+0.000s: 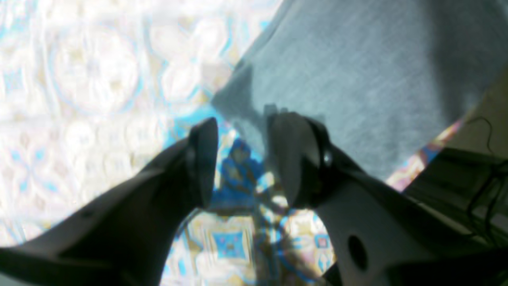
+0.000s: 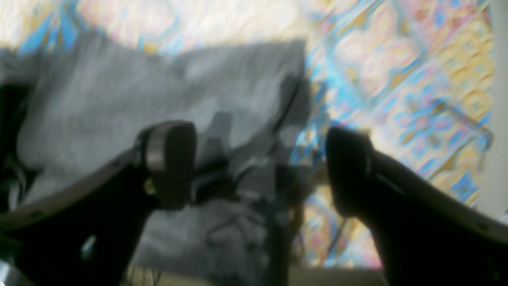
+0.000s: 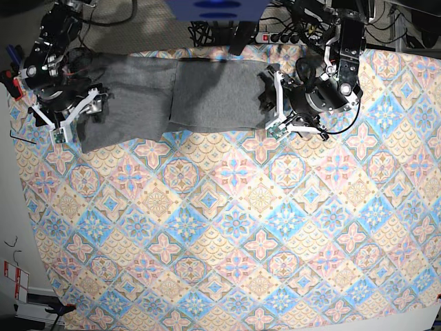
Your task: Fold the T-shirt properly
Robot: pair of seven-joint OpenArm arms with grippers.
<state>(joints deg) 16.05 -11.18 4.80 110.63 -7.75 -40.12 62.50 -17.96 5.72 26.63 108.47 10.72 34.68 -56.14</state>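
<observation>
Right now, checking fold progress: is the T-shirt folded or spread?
Folded: the T-shirt lies as a long narrow band, sleeves tucked away, along the tablecloth's far edge.

Overhead base view straight down; both wrist views close, low, blurred, sharing T-shirt (image 3: 172, 93) and tablecloth (image 3: 234, 234).

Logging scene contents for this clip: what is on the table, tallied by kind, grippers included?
T-shirt, grey, folded into a long band: 1
Tablecloth, patterned: 1
Grippers, both open, empty: 2, left gripper, right gripper
Total of these: 4
</observation>
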